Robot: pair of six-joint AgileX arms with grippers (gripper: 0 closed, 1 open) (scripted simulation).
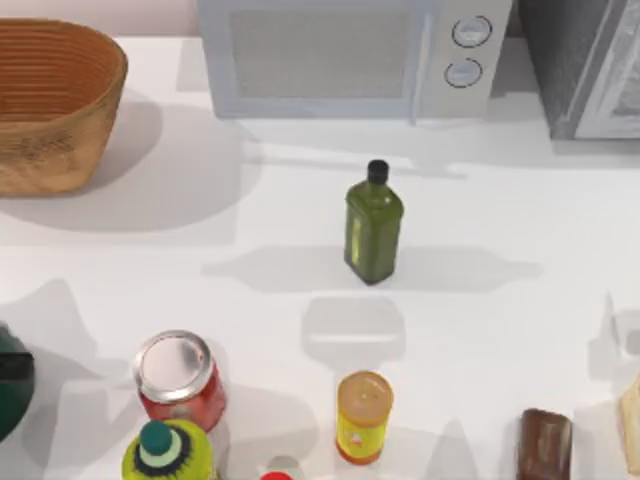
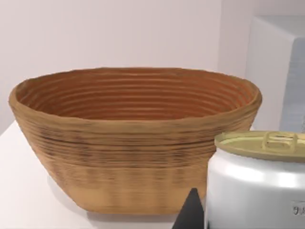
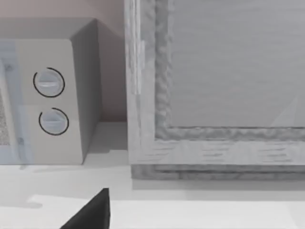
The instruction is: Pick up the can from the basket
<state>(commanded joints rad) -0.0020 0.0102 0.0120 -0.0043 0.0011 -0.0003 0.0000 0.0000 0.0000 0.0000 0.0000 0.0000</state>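
The tan wicker basket (image 1: 55, 105) stands at the table's back left, and the left wrist view faces its ribbed side (image 2: 128, 143). The part of its inside that shows holds nothing. The can (image 2: 257, 183), whitish with a pale beige pull-tab top, is upright, very close to the left wrist camera and in front of the basket. It sits right beside a dark part of my left gripper (image 2: 190, 214). A dark tip of my right gripper (image 3: 93, 212) points at the back right corner of the table, with nothing near it.
A white microwave (image 1: 340, 55) and a grey cabinet (image 1: 585, 65) line the back edge. A green bottle (image 1: 373, 225) stands mid-table. Along the front are a large red can (image 1: 180, 380), a yellow canister (image 1: 362, 415), a yellow-green bottle (image 1: 168, 455) and a brown block (image 1: 545, 445).
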